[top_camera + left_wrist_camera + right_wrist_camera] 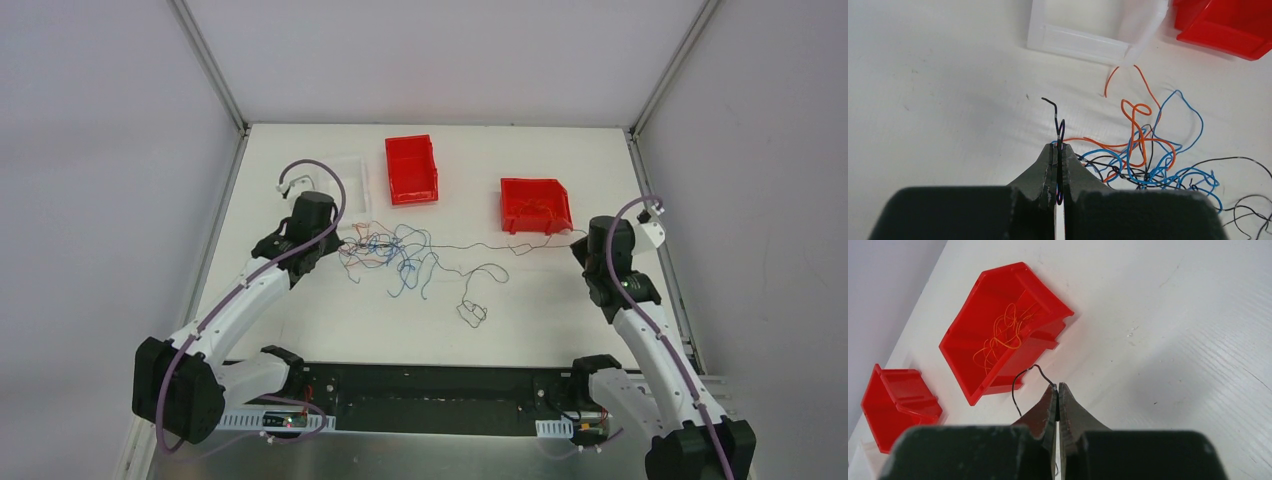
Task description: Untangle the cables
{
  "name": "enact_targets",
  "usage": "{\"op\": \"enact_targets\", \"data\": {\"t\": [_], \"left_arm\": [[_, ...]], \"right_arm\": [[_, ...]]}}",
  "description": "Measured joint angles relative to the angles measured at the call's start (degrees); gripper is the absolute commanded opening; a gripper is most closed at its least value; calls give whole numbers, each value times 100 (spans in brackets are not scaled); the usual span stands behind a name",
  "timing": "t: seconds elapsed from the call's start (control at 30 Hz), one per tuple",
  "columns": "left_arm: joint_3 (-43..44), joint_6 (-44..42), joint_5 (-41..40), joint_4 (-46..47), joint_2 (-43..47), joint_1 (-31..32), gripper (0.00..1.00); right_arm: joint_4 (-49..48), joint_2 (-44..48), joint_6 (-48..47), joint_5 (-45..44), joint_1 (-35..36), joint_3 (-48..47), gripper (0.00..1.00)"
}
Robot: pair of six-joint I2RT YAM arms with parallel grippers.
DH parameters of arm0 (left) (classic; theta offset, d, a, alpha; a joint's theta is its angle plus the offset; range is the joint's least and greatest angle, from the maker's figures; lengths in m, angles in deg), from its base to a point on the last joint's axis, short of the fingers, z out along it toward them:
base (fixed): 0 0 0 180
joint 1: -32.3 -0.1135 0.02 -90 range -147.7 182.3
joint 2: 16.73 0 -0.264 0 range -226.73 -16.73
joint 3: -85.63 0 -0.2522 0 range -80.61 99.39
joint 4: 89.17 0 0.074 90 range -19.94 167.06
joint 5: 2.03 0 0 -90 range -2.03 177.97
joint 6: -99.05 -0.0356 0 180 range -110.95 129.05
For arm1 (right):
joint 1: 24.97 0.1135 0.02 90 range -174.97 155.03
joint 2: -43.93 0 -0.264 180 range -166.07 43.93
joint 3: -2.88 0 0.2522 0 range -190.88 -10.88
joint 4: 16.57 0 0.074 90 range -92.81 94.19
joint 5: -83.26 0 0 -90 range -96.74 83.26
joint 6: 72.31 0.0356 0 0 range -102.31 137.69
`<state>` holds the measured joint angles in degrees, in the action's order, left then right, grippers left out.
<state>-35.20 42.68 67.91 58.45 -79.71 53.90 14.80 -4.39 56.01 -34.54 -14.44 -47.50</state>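
Note:
The cables [392, 255] lie as a loose tangle of blue, orange and black strands in the middle of the table. My left gripper [335, 241] sits at the tangle's left edge. In the left wrist view that gripper [1060, 146] is shut on a black wire, whose bent end [1050, 103] sticks out past the tips. The rest of the tangle [1143, 160] spreads to its right. A long black wire [520, 246] runs from the tangle to my right gripper [584, 240]. In the right wrist view the right gripper [1057, 386] is shut on that black wire [1017, 379].
Two red bins stand at the back [412, 168] [536, 205]. The right one [998, 335] holds thin orange wires. A clear tray [345, 176] sits behind the left gripper. A small black wire loop [472, 312] lies nearer the front.

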Motion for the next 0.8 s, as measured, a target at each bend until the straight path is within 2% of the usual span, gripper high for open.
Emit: {"op": "enact_targets", "data": {"t": [0.13, 0.17, 0.2, 0.23, 0.27, 0.37, 0.47, 0.57, 0.67, 0.8], "left_arm": [[7, -17, 404, 4, -76, -33, 0], [9, -17, 498, 26, -105, -33, 0], [11, -22, 616, 48, -140, -33, 0], [11, -42, 774, 66, -173, -33, 0], [11, -74, 909, 83, -188, -33, 0], [2, -304, 1690, 367, -192, -39, 2], [-107, -459, 2693, 1014, -177, -33, 2], [-234, -487, 3724, 1694, -170, -28, 1], [-249, -463, 4503, 2223, -179, -28, 1], [-232, -415, 5316, 2782, -275, 22, 1]], "right_arm": [[-4, 17, -116, 372, -52, 0, 0], [-4, 15, -142, 442, -55, 0, 22], [-7, 13, -184, 511, -55, 0, 57], [-20, 7, -254, 612, -55, 0, 80], [-28, -31, -361, 756, -55, -15, 86], [31, -448, -750, 1464, -52, -291, 80], [-190, -1119, -1126, 2579, 103, -660, 73], [-555, -1591, -1456, 3668, 660, -824, 73], [-901, -1958, -1744, 4588, 1342, -994, 78], [-1294, -2277, -2055, 5414, 2074, -1250, 78]]}}
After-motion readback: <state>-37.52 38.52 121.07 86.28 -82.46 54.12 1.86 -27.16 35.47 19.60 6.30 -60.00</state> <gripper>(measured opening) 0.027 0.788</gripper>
